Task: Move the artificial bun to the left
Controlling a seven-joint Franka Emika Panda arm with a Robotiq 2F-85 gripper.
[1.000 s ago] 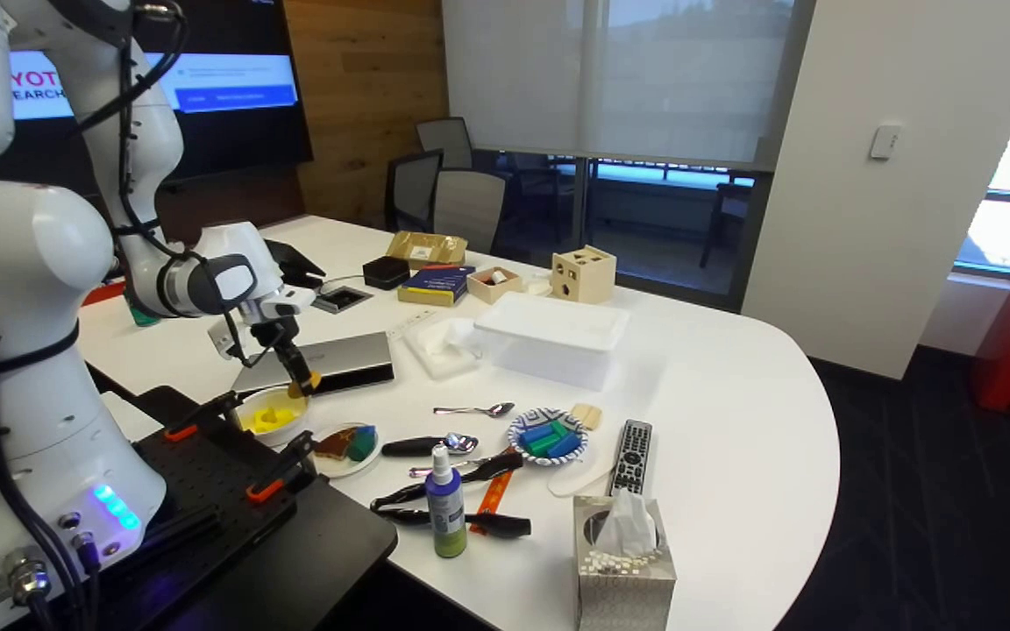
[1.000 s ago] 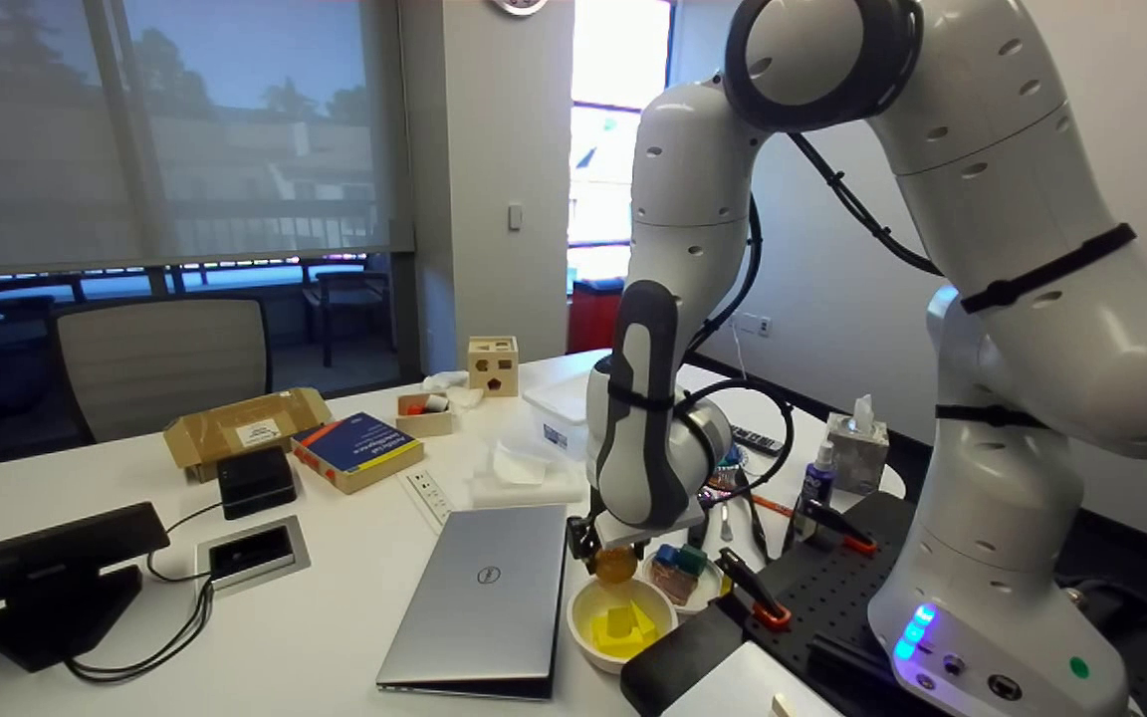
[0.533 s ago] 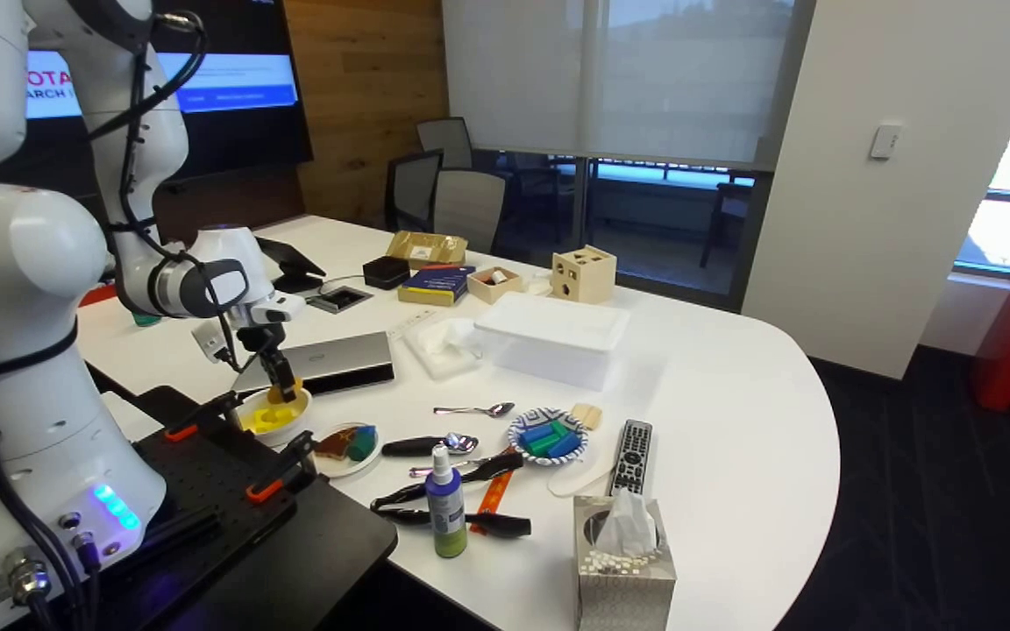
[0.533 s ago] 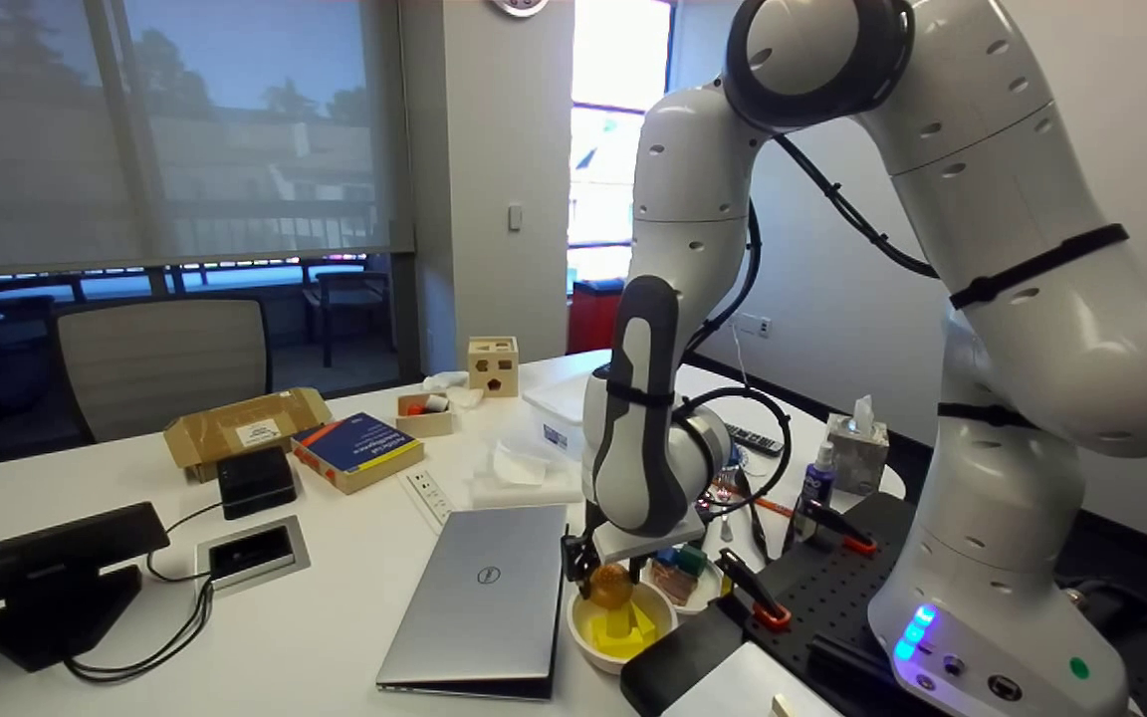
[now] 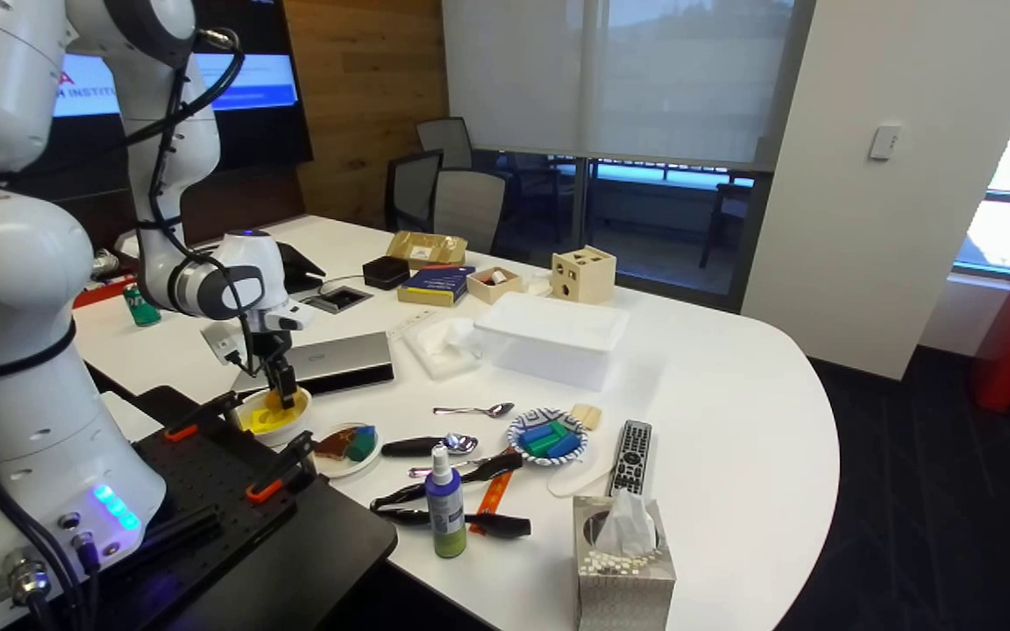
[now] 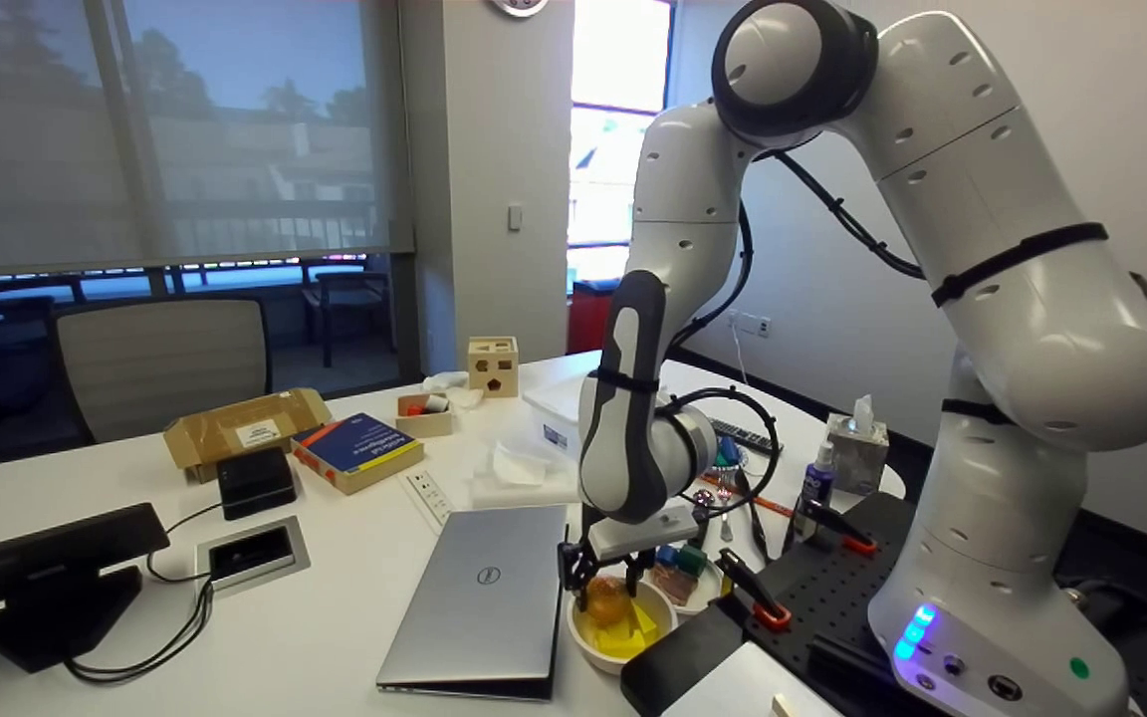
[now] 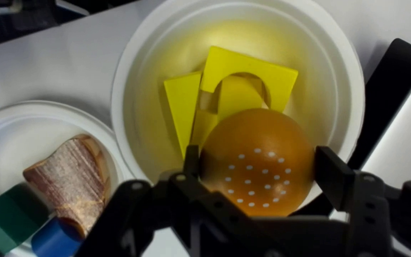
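Observation:
The artificial bun [image 7: 259, 139] is round, glossy orange-brown with small white dots. It also shows in both exterior views [image 5: 274, 400] [image 6: 606, 601]. My gripper [image 7: 257, 166] is closed around it, with one black finger [image 7: 334, 178] against each side. In an exterior view the gripper [image 6: 607, 590] points down over the white bowl [image 6: 580, 647], with the bun low inside the rim. Yellow blocks [image 7: 250, 66] lie in the bowl, partly covered by the bun. I cannot tell whether the bun rests on them.
A white plate [image 7: 2, 160] with a brown piece, a green block and a blue block stands beside the bowl. A grey laptop [image 6: 484, 597] lies close on the opposite side. Black clamps [image 5: 281, 473] stick up from the mount edge near the bowl.
My gripper has carried the bun from above the bowl's edge down into the bowl, over the yellow blocks. The other table objects have not moved.

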